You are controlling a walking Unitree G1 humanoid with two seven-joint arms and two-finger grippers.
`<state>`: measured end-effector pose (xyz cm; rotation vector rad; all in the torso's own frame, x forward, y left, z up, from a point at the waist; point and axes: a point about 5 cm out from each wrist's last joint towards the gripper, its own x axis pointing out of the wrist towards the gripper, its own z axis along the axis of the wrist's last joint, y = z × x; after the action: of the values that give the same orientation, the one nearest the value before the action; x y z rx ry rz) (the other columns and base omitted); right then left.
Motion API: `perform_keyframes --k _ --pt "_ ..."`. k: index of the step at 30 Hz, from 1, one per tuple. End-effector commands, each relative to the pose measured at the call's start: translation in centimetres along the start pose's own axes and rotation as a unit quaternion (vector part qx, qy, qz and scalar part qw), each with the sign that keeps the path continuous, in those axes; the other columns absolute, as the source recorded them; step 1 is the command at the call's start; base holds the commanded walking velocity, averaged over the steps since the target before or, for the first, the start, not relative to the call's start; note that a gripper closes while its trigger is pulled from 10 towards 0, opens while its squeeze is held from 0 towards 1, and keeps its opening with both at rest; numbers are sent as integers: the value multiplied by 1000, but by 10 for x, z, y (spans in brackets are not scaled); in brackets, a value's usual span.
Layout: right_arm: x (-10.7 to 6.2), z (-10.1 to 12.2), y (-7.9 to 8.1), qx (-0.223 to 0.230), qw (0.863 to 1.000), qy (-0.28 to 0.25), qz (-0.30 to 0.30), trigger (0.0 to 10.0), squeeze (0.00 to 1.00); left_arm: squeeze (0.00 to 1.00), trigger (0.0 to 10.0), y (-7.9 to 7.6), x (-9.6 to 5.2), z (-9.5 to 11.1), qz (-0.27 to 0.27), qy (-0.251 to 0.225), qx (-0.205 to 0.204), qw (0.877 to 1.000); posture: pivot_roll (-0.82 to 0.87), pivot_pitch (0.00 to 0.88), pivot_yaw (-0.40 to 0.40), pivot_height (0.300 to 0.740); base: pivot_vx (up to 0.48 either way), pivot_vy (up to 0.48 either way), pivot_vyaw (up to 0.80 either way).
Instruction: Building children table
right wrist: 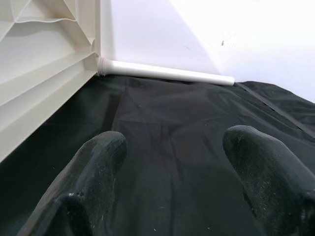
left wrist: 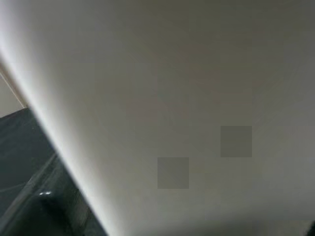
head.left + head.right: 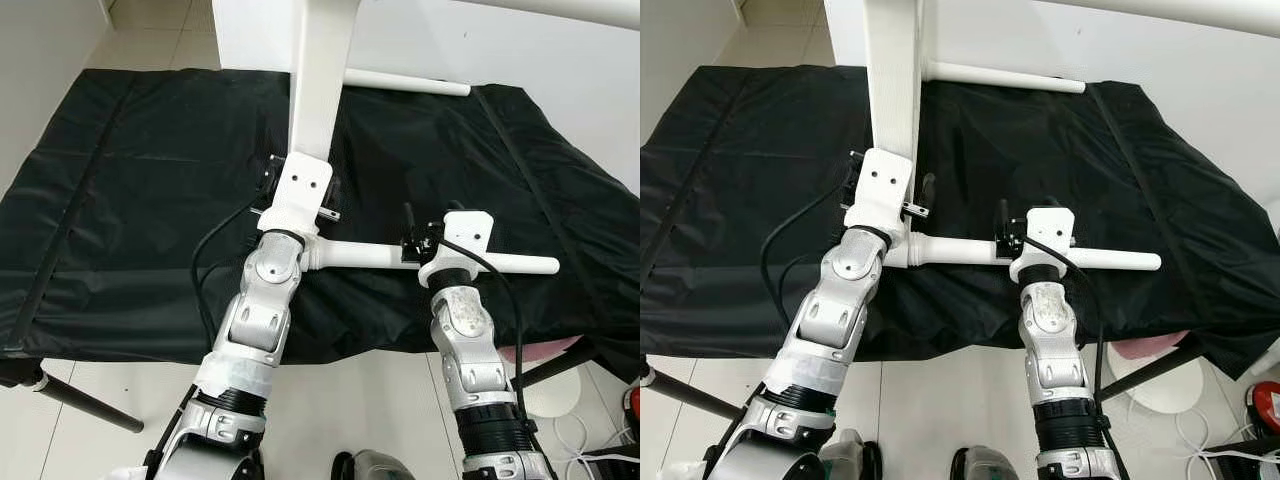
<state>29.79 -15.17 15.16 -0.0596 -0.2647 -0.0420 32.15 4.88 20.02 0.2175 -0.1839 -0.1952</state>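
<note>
A smooth white plastic tabletop (image 3: 322, 70) stands on edge on a wrinkled matte black fabric sheet (image 3: 130, 200), its ribbed underside toward the right. Round white tubular legs (image 3: 400, 82) jut sideways from it. The left gripper (image 3: 300, 180) sits against its lower edge; whether it is clamped cannot be told. The right gripper (image 1: 179, 162) hovers over the sheet, fingers (image 1: 98, 167) apart, above the near leg (image 3: 370, 255).

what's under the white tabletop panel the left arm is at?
Under the white tabletop panel lies the black cloth covering the work surface. Two white legs stick out sideways from the panel over it. What the cloth covers is hidden, and the left gripper's fingers are behind its wrist.
</note>
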Motion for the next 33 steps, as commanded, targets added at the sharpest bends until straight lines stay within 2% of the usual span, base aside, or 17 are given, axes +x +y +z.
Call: perform_keyframes --k 1,2,3,11,12,21,25,26,28,30,33 --pt "-2 -1 -4 -5 1000 6 -12 10000 0 0 5333 5 10 25 144 -36 -19 989 -115 70 -9 740 0 0 0" --pt "-2 -1 -4 -5 1000 6 -12 10000 0 0 5333 5 10 25 144 -36 -19 989 -115 70 -9 740 0 0 0" --pt "-3 0 -6 -6 1000 5 -15 10000 0 0 0 9 11 23 154 -33 -19 987 -118 71 -9 740 0 0 0" --pt "-4 0 -9 -9 1000 9 -20 10000 0 0 0 19 9 23 179 -42 -9 983 -103 80 -14 740 0 0 0" --pt "-3 -1 -8 -10 1000 11 -18 10000 0 0 0 23 8 24 187 -46 -3 981 -94 84 -18 740 0 0 0" --pt "-1 -1 -4 -8 1000 11 -15 10000 0 0 0 33 7 28 204 -61 11 977 -78 86 -13 740 0 0 0" --pt "-2 -2 -6 -7 1000 13 -18 10000 0 0 0 50 0 32 220 -83 34 971 -57 91 -9 740 0 0 0" --pt "-2 -2 -6 -7 1000 13 -18 10000 0 0 0 50 0 32 220 -83 34 971 -57 91 -9 740 0 0 0" --pt "-2 -3 -7 -8 1000 15 -19 10000 0 0 0 61 -5 33 236 -92 45 966 -42 94 -13 740 0 0 0" --pt "-2 -4 -7 -8 1000 16 -19 10000 0 0 0 65 -7 34 241 -97 50 964 -33 97 -15 740 0 0 0" --pt "1 -5 -6 -9 1000 17 -14 10000 0 0 0 90 -19 35 255 -109 88 957 -14 102 -21 740 0 0 0"
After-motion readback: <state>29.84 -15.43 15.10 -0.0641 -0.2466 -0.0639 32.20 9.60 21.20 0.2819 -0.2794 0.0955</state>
